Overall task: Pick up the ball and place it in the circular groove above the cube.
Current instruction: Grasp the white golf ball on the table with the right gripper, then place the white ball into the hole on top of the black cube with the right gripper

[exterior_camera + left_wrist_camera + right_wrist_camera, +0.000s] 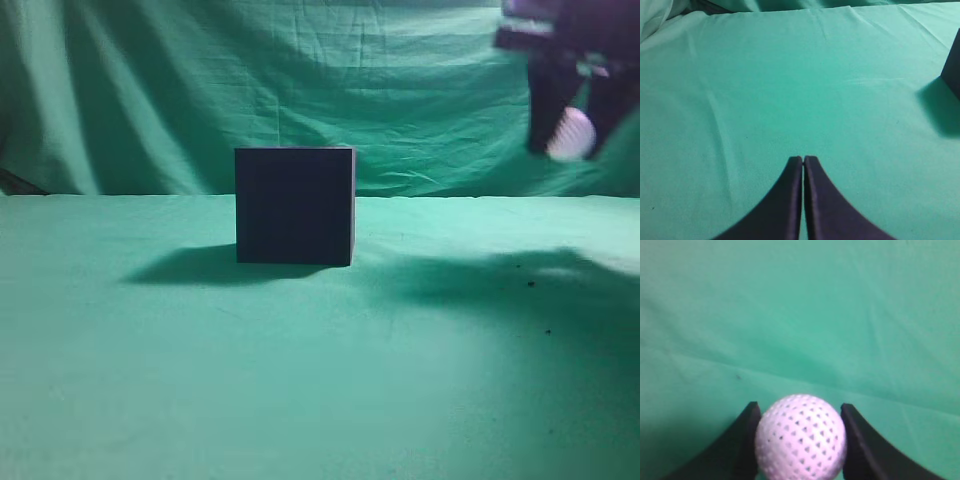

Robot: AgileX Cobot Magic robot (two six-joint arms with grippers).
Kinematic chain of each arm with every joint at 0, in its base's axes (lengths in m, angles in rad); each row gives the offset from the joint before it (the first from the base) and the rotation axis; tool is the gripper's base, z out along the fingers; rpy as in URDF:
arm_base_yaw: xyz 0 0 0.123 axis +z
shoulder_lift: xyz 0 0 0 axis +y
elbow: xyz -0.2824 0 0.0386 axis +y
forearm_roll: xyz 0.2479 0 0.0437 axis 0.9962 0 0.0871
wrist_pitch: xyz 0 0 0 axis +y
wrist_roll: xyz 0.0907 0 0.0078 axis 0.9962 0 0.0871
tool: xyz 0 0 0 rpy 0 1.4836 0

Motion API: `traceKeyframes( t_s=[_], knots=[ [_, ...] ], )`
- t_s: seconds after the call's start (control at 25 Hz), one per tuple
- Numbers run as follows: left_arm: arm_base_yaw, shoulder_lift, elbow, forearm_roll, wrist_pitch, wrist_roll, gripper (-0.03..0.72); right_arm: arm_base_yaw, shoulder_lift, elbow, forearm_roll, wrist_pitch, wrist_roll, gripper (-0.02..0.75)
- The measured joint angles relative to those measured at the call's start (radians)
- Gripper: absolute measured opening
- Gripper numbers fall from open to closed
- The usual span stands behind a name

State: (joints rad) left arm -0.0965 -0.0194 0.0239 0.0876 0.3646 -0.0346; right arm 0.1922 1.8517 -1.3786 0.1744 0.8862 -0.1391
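We hold the ball pinched in the right end effector, high to clear the cube; left end effector closed, empty, parked.

The cube's top face lies out of sight in the exterior view, and the left wrist view's right edge cuts the cube off. The right hand looks blurred, its arm cropped.

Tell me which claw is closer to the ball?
Right. The right claw grips the ball, lifted right of the cube. The left claw is shut over bare cloth with no ball near.
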Motion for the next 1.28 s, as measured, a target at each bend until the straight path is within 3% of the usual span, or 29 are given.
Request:
traceKeyframes(
  t_s=[0.2, 0.36, 0.52, 1.16, 1.28],
  knots=[
    [0.0, 0.0, 0.0, 0.0, 0.0, 0.0, 0.0, 0.128, -0.02, -0.155, 0.055, 0.085, -0.041, 0.319],
    [0.0, 0.0, 0.0, 0.0, 0.0, 0.0, 0.0, 0.303, -0.02, -0.203, 0.054, 0.056, -0.059, 0.319],
    [0.0, 0.0, 0.0, 0.0, 0.0, 0.0, 0.0, 0.416, 0.021, -0.251, 0.032, 0.027, -0.067, 0.319],
    [0.0, 0.0, 0.0, 0.0, 0.0, 0.0, 0.0, 0.451, 0.152, -0.304, -0.04, 0.055, -0.051, 0.319],
    [0.0, 0.0, 0.0, 0.0, 0.0, 0.0, 0.0, 0.451, 0.152, -0.304, -0.04, 0.057, -0.051, 0.491]
  ],
)
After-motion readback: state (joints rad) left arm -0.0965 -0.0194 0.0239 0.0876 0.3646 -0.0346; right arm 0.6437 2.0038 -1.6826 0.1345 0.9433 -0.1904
